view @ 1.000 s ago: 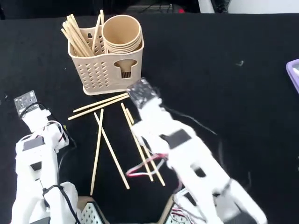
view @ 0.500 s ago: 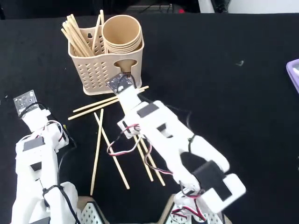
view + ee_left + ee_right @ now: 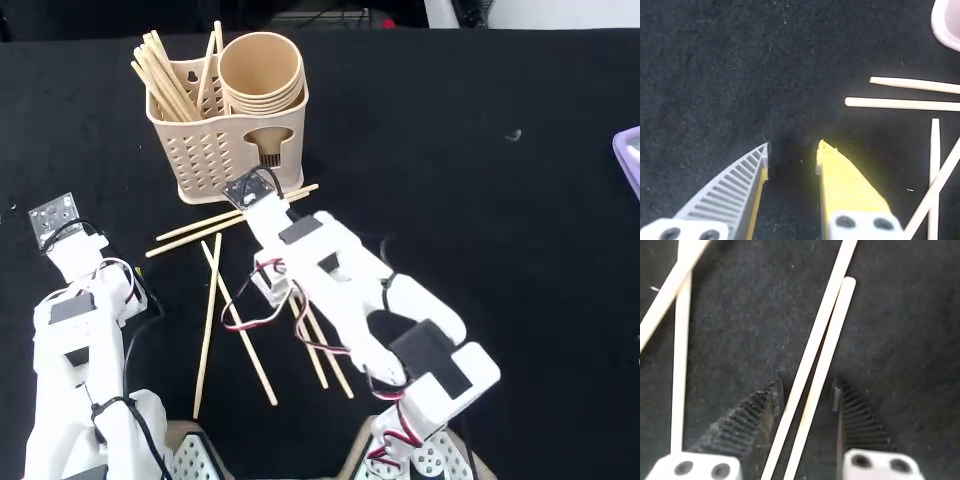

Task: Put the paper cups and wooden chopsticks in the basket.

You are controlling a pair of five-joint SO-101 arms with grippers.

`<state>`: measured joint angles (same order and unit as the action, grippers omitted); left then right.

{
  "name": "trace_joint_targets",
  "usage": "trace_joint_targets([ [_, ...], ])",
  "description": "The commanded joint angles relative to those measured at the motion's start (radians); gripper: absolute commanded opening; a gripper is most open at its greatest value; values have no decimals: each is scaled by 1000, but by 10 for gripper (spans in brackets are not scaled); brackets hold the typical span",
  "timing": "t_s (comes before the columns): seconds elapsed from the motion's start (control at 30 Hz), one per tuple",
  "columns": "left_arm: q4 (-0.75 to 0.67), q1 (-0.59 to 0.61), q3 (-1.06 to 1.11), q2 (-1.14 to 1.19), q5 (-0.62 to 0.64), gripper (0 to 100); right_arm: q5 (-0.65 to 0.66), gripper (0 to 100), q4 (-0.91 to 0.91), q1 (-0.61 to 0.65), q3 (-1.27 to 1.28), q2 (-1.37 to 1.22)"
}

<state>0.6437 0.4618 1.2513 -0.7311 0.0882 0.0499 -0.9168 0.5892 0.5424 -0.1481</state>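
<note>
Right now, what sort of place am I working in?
Likely a tabletop robot test bench rather than a kitchen: a table draped in black cloth, a left arm and a right arm mounted at its near edge, and a basket with chopsticks scattered beside it.

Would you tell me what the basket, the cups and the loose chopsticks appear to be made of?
Basket: likely moulded plastic, beige, matte, with regular perforated slots. Cups: apparently paper, tan, matte, thin rolled rims, nested. Chopsticks: probably pale unfinished wood, as the task says; no grain is discernible.
</note>
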Motion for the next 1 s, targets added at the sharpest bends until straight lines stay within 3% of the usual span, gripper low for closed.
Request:
trace_joint_targets([
  [0.0,-15,-10,-7,-12,11,159,51,93,-69,-23,-5,-4],
  [0.07,-15,-10,-7,-12,11,159,80,4,-80,-23,8,-4],
  [0.27,-15,-10,-7,-12,11,159,89,10,-87,-26,79,53],
  [0.5,-15,-10,-7,-12,11,159,140,10,-201,-29,45,366],
  [0.8,-15,-10,-7,-12,11,159,160,11,-244,-29,-174,591],
  [0.97,-15,-10,-7,-12,11,159,153,11,-146,-21,-417,587],
])
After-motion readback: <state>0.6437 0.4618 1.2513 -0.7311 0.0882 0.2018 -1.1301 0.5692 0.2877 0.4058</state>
